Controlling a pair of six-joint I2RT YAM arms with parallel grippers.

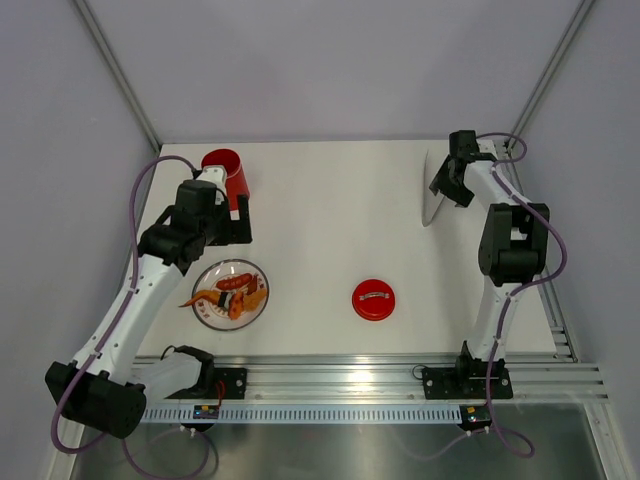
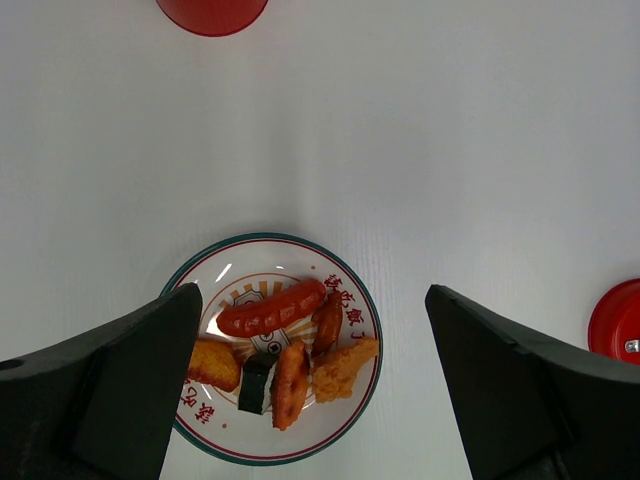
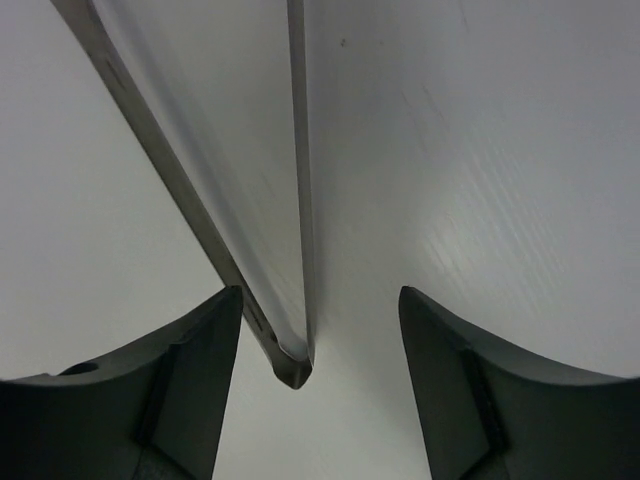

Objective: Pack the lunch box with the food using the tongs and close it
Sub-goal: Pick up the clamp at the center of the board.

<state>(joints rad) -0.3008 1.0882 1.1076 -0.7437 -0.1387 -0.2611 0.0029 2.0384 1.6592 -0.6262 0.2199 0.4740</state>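
Nearest the arm bases, a white round plate [image 2: 340, 425] rests on the white worktop [image 1: 330, 220] at the left and carries the food [image 2: 270, 308]: a reddish-brown sausage, several orange pieces and a small black-and-white roll [image 2: 257, 380], all lying close together. To the right of the plate and well apart from it, the flat red lid [image 1: 373, 299] lies on the worktop with its small silver mark facing up.

The left gripper [image 2: 310, 300] hangs above the plate with its jaws spread wide and nothing between them. In the wrist view one finger stands on either side of the food.

Farther back on the left, just beyond the left wrist, the lunch box [image 1: 228, 175] stands upright with its mouth open.

At the far right, the tongs [image 1: 434, 195] lie on the worktop, their two slim arms running away from the right gripper [image 3: 320, 295]. The jaws of this gripper are spread and straddle the joined end of the tongs. The left finger sits just beside one arm, and the right finger stands clear of the other.
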